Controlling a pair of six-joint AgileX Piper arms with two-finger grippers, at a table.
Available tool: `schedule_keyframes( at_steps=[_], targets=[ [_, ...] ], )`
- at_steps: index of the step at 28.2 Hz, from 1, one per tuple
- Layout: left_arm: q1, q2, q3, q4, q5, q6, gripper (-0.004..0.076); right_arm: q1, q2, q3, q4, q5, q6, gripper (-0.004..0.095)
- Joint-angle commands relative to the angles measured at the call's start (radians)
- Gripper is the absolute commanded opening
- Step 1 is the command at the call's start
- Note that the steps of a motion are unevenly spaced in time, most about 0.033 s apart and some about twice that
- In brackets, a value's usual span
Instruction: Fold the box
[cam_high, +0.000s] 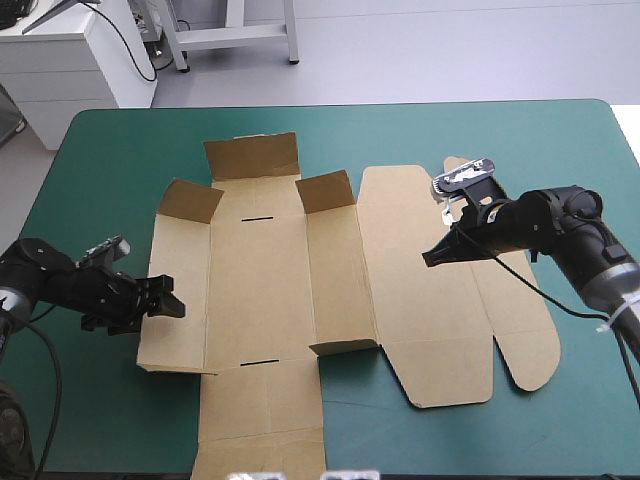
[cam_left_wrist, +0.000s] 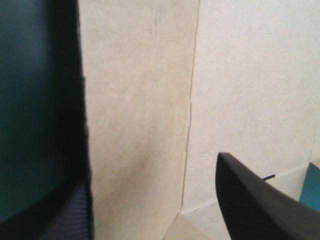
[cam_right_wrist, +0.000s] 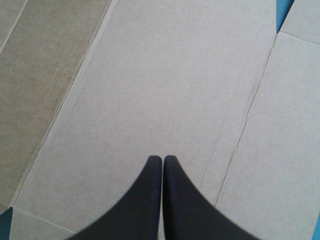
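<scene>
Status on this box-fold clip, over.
Left gripper open astride left wall of box. Right gripper shut over flat lid. Walls partly raised. Nothing blocking.

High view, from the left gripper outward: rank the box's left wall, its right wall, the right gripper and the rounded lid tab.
1. Left wall, right at the left gripper.
2. Right wall, across the base.
3. Right gripper, over the lid.
4. Rounded lid tab, at the far right.

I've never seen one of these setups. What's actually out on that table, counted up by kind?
Brown box, a cut sheet with some flaps raised: 1
Black grippers: 2, the left gripper and the right gripper
Teal-green table cover: 1
Total: 4
</scene>
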Motion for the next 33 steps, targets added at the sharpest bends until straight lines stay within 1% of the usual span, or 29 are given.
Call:
schedule_keyframes(
  at_steps=[1,5,6,7,8,10,11,12,13,15,17,20,22,27,28,32,33],
  targets=[
    [-0.039,0.042,-0.019,-0.067,0.026,0.001,0.0459,-0.008,-0.036,-0.022,0.01,-0.039,-0.012,-0.0021],
    [-0.047,0.094,-0.019,-0.08,0.056,0.003,0.0459,-0.008,-0.036,-0.022,0.01,-0.039,-0.012,-0.0021],
    [-0.047,0.099,-0.019,-0.09,0.063,0.003,0.0451,-0.008,-0.036,-0.022,0.01,-0.039,-0.012,-0.0021],
    [-0.047,0.099,-0.019,-0.103,0.065,0.011,0.0427,-0.008,-0.036,-0.022,0.01,-0.039,-0.012,-0.0021],
    [-0.047,0.099,-0.019,-0.117,0.065,0.018,0.0381,-0.008,-0.036,-0.022,0.01,-0.039,-0.015,-0.0021],
    [-0.047,0.099,-0.021,-0.141,0.069,0.018,0.0244,-0.008,-0.036,-0.022,0.01,-0.039,-0.018,-0.0021],
    [-0.047,0.099,-0.021,-0.153,0.08,0.015,0.0162,-0.008,-0.036,-0.022,0.01,-0.039,-0.018,-0.0021],
    [-0.047,0.099,-0.023,-0.17,0.091,0.008,0.0026,-0.008,-0.036,-0.022,0.01,-0.039,-0.018,-0.0021],
    [-0.044,0.099,-0.023,-0.191,0.112,0.014,-0.0002,-0.008,-0.036,-0.022,0.01,-0.039,-0.018,-0.0021],
    [-0.042,0.099,-0.023,-0.204,0.151,0.014,-0.0005,-0.008,-0.036,-0.022,0.01,-0.039,-0.018,-0.0021],
    [-0.042,0.099,-0.023,-0.193,0.153,-0.012,-0.0008,-0.008,-0.036,-0.022,0.012,-0.041,-0.018,-0.0021],
    [-0.042,0.099,-0.027,-0.197,0.153,-0.01,-0.0008,-0.008,-0.036,-0.022,0.012,-0.039,-0.018,-0.0021],
    [-0.042,0.099,-0.06,-0.15,0.153,-0.008,-0.0008,-0.008,-0.036,-0.022,0.012,-0.041,-0.018,-0.0021],
    [-0.087,0.099,-0.249,0.034,0.153,-0.021,-0.0008,-0.008,-0.036,-0.022,0.009,-0.042,-0.02,-0.0021],
    [-0.136,0.099,-0.333,0.114,0.153,-0.021,-0.0008,-0.008,-0.036,-0.022,0.009,-0.042,-0.02,-0.0021],
    [-0.28,0.108,-0.523,0.371,0.153,-0.034,-0.0008,-0.008,-0.036,-0.022,0.009,-0.042,-0.02,-0.0021],
    [-0.372,0.12,-0.597,0.527,0.148,-0.034,-0.0008,-0.008,-0.036,-0.022,0.009,-0.043,-0.02,-0.0021]
  ],
)
